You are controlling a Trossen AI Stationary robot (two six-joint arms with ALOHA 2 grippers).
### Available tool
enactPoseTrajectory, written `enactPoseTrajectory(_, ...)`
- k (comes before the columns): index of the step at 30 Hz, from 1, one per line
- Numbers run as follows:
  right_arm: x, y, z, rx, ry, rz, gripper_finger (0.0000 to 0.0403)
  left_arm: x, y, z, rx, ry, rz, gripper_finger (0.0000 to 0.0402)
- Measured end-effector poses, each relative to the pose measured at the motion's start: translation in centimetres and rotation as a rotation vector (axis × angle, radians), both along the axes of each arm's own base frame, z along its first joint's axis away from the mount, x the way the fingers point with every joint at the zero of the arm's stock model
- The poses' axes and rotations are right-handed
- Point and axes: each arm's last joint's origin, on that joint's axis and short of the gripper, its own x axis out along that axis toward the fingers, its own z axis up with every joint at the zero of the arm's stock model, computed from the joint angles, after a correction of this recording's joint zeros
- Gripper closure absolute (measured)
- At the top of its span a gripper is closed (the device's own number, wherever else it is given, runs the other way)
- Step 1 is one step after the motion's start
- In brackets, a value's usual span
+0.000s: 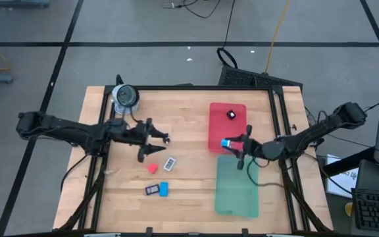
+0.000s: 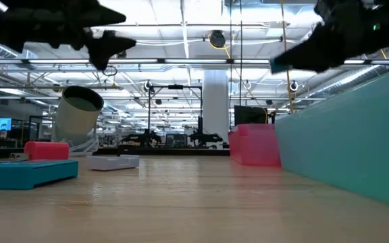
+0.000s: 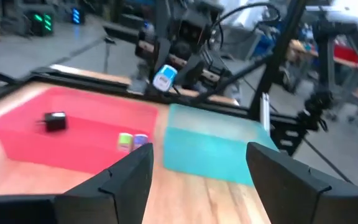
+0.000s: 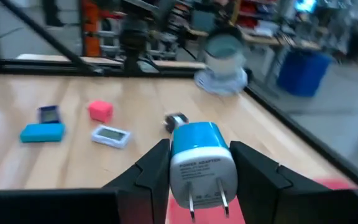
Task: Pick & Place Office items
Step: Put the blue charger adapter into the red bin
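Office items are split between the bare wood and the red tray [image 1: 219, 112]. A dark block [image 1: 231, 114] lies in the tray; the left wrist view shows two more small pieces in it, one greenish and one blue, too blurred to identify. On the wood near the table's middle: a white labelled tag [image 1: 170, 162], a pink-red piece [image 1: 152, 168], a blue bar [image 1: 164, 189] and a dark piece [image 1: 152, 190] just beside it. A small dark piece [image 4: 176, 120] beyond the tag is hard to make out.

Right gripper [image 1: 237, 146] pinches a blue-and-white plug adapter [image 4: 202, 163], prongs toward the wrist camera, over the near edge of the red tray beside the green tray [image 1: 237, 191].

Left gripper [image 1: 156, 143] hangs above the wood near the tag, fingers spread, nothing between them.

Grey roll [image 1: 125, 96] stands at the far left corner. In the low view both arms are cut off at the top edge.
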Motion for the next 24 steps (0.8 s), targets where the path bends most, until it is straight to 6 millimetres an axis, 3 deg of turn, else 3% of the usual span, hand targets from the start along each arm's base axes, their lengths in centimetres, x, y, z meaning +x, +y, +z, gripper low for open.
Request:
enactPoseTrajectory(5,-1.1,-2.4,-1.9,0.112,0.087,-0.134,0.0275,-1.9,0.2,-1.7,-0.055,-0.051,0.078,0.0135)
enactPoseTrajectory(12,-1.9,-5.1,-4.2,0.3,0.269,-0.287,0.0275,-2.6,0.5,-3.2,-0.126,-0.03,0.161,0.0146)
enactPoseTrajectory(17,-2.2,-5.9,-4.8,0.396,0.329,-0.292,0.0275,-2.6,0.5,-3.2,-0.127,-0.031,0.166,0.0155)
enactPoseTrajectory(24,-2.5,-6.1,-5.1,0.399,0.366,-0.31,0.0267,-2.6,0.5,-3.2,-0.174,-0.028,0.167,0.0153)
